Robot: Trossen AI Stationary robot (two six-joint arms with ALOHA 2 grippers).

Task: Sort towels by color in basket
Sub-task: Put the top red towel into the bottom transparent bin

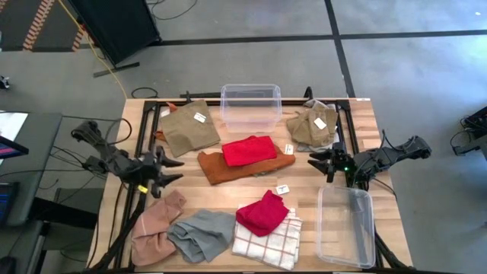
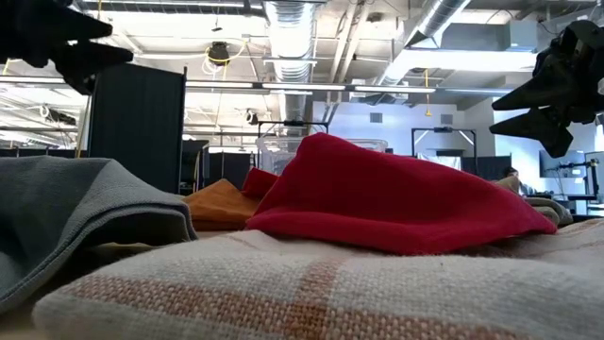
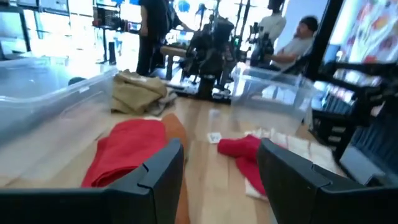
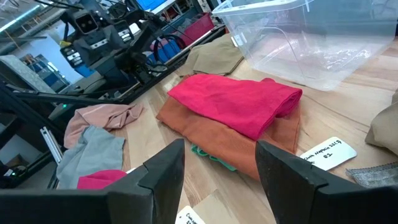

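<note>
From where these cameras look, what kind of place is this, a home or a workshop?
Most likely a robotics lab or workshop. Bare pipes and ducts run across the ceiling, a wooden table holds towels and clear plastic bins, and people sit among equipment behind it.

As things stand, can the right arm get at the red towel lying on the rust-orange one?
Probably yes. The right gripper hangs open just beside the red towel, which lies on top of the rust-orange towel with nothing covering it or standing between.
</note>
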